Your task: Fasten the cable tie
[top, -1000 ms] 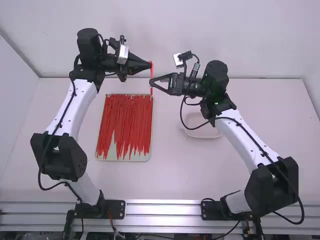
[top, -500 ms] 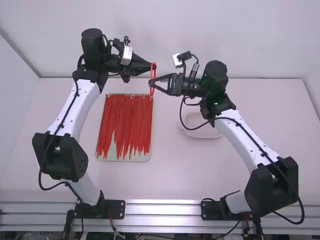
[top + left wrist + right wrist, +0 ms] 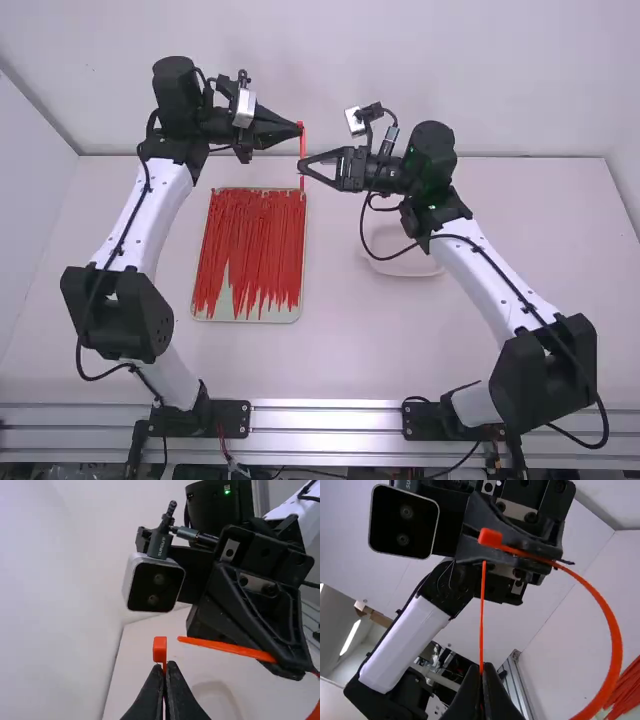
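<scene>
Against half a second ago, the left gripper has drawn back slightly up and left. The tail is not yet threaded, and alignment is judged to be under retry. The thin red plastic cable tie hangs between both claws, above the far end of the flat tray of spare red ties. In the left wrist view the left fingers are pressed together just under the tie's square head, with the tail tip just beside it. In the right wrist view the right gripper is pinched tight on the strap, which bows in a wide loop.
</scene>
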Robot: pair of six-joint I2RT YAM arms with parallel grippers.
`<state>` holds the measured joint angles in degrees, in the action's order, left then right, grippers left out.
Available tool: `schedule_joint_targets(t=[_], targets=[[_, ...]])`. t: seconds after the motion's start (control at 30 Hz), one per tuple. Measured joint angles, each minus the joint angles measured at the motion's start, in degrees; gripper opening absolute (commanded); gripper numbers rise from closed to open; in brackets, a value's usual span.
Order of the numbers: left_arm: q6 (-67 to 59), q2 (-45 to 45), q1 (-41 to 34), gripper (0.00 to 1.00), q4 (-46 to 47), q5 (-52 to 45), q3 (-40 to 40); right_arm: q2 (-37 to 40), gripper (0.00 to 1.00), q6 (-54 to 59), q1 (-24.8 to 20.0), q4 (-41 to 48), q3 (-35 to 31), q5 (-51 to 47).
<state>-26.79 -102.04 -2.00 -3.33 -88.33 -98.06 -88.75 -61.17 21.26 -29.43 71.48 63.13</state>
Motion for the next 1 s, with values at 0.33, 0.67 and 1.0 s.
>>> schedule_joint_targets(t=[0.33, 0.67, 1.0], targets=[[0.0, 0.0, -1.6, 0.02, 0.0, 0.0, 0.0, 0.0, 0.0, 0.0, 0.2, 0.0, 0.0, -0.1], [0.0, 0.0, -1.4, 0.02, -0.1, 0.0, 0.0, 0.0, 0.0, -0.1, 0.1, 0.0, 0.0, 0.0], [0.0, 0.0, -1.3, 0.02, -0.4, 1.4, 0.0, 0.0, 0.0, 0.2, 0.1, 0.0, 0.0, 0.2]])
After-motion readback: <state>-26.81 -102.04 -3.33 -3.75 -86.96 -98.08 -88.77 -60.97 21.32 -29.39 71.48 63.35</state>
